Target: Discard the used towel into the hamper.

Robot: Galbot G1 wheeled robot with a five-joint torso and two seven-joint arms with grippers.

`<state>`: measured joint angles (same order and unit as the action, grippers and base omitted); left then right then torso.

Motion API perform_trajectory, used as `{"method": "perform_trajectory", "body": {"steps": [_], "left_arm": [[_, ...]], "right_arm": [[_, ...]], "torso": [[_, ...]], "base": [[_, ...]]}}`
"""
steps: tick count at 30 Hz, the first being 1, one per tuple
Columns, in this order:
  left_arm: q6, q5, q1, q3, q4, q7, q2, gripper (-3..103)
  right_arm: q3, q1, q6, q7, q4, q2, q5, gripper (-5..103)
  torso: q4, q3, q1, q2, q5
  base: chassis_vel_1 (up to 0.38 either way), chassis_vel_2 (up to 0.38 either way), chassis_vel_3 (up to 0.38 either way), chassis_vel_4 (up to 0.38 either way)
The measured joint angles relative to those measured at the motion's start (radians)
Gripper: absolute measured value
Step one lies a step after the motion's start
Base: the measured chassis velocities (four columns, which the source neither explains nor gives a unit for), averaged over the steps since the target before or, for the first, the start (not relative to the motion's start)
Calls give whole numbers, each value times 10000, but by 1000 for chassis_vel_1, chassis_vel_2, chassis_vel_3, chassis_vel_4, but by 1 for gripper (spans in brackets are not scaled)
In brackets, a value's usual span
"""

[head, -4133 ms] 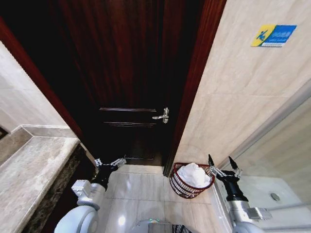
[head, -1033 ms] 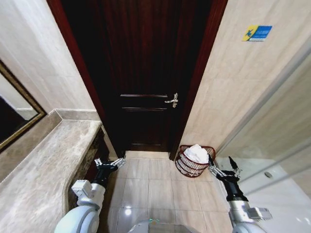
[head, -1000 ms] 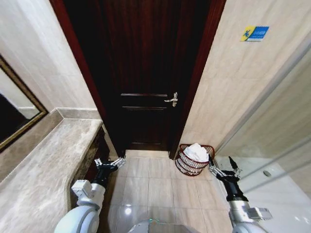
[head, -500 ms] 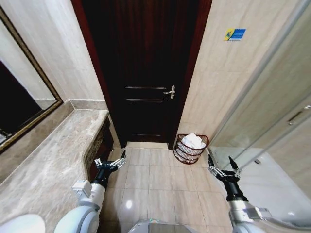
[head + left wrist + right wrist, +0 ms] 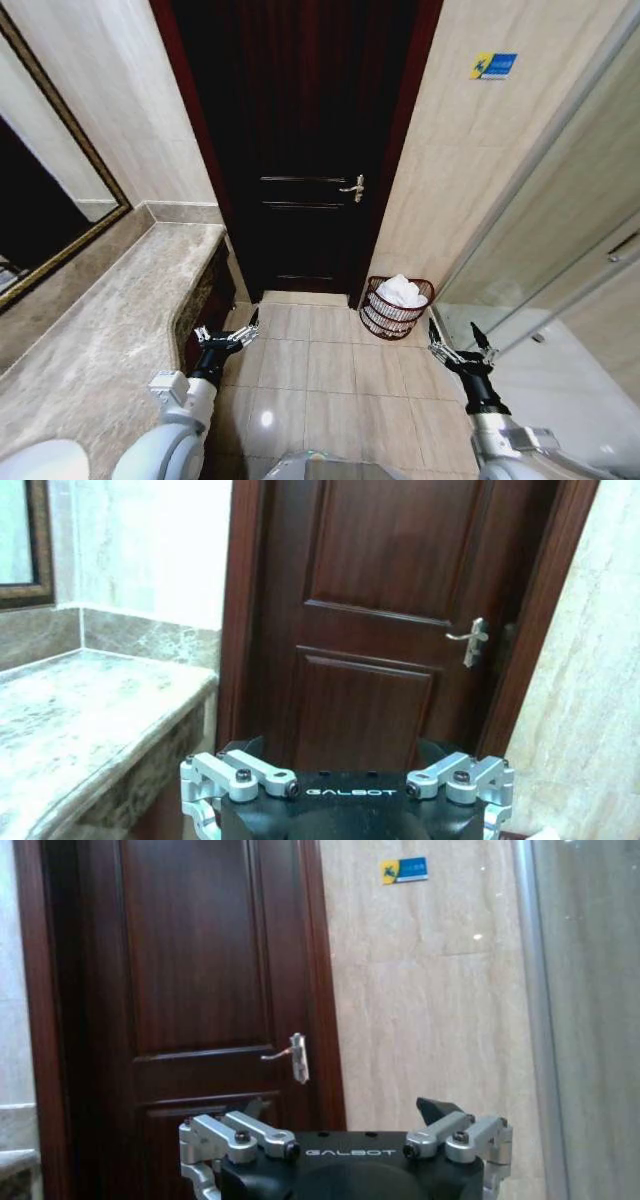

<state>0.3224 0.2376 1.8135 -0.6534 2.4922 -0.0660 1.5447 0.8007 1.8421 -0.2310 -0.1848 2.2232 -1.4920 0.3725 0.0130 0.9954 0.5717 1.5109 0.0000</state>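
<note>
From the head view, the hamper stands on the tiled floor in the corner where the dark wooden door meets the beige tiled wall. A white towel lies bunched inside it, rising above the rim. The right pincer hangs ahead of the robot, near the hamper but apart from it, lower in the picture and a little to the right; its fingers are spread and nothing is between them. The right arm reaches up from the lower edge, the pincer pointing forward. The left pincer is well apart from the hamper, across the floor beside the marble bench; its fingers too are spread, with nothing held, and its arm is raised in the same forward pose.

In the left wrist view, the left pincer's body faces the door and its metal handle, with the bench alongside.

In the right wrist view, the right pincer's body faces the door and the tiled wall, where a small blue and yellow sign hangs.
</note>
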Motion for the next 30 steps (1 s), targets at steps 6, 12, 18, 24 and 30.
{"method": "perform_trajectory", "body": {"steps": [6, 12, 18, 24, 30], "left_arm": [[0, 0, -2, 0, 0, 0, 0, 100], [0, 0, -3, 0, 0, 0, 0, 100], [0, 0, -3, 0, 0, 0, 0, 100], [0, 0, -2, 0, 0, 0, 0, 100], [0, 0, -3, 0, 0, 0, 0, 100]], "right_arm": [[1, 0, 0, 0, 0, 0, 0, 100], [0, 0, 0, 0, 0, 0, 0, 100], [0, 0, 0, 0, 0, 0, 0, 100], [0, 0, 0, 0, 0, 0, 0, 100], [0, 0, 0, 0, 0, 0, 0, 100]], "torso": [[-3, -9, -1, -20, 0], [-3, -9, 3, -20, 0], [-3, -7, 4, -12, 0], [-3, -2, 9, -5, 0], [-3, 0, 10, -1, 0]], "base": [[23, 3, 1, 20], [0, 0, 0, 0], [0, 0, 0, 0], [0, 0, 0, 0], [0, 0, 0, 0]]}}
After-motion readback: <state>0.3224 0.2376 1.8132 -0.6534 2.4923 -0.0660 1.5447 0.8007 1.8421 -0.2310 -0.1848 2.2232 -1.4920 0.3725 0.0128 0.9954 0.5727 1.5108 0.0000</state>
